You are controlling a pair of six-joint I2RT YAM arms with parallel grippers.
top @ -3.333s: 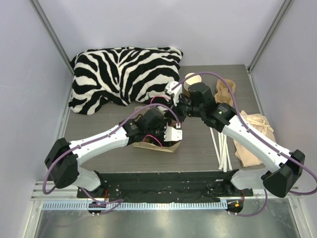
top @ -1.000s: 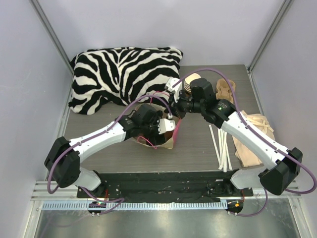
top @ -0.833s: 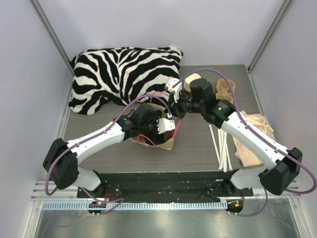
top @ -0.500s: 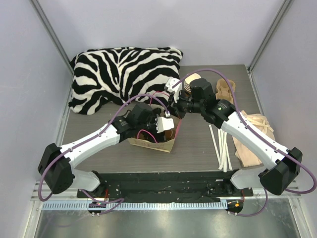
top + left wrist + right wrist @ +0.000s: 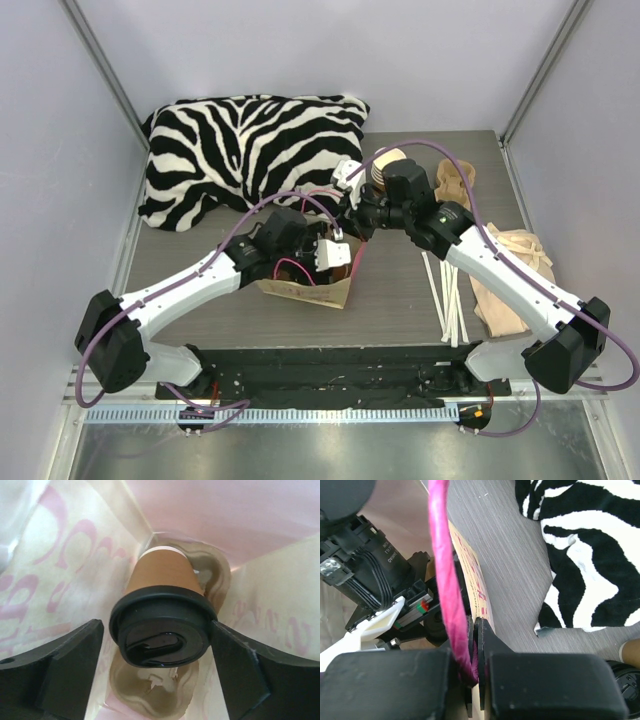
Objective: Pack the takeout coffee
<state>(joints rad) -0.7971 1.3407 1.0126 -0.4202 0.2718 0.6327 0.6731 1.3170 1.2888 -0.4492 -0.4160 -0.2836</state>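
The takeout coffee (image 5: 162,575), a brown paper cup with a black lid (image 5: 162,630), stands inside the paper bag (image 5: 305,285) in a pulp cup carrier (image 5: 155,692). My left gripper (image 5: 156,626) reaches into the bag (image 5: 65,570) and straddles the lid. It is open, with a gap on the left side and the right finger (image 5: 235,670) at the lid's edge. My right gripper (image 5: 477,625) is shut on the bag's pink handle (image 5: 445,580) at the bag's rim (image 5: 470,565). From the top view it (image 5: 350,228) holds the bag's far right edge.
A zebra-striped pillow (image 5: 250,150) lies at the back left. A stack of lidless paper cups (image 5: 385,165) stands behind the right gripper. White sticks (image 5: 447,295) and beige paper items (image 5: 510,275) lie at the right. A loose black lid (image 5: 627,680) shows by the right wrist.
My left arm's elbow has swung left and to the front with the gripper still in the bag. The bag now stands more upright. My right gripper has kept hold of the handle.
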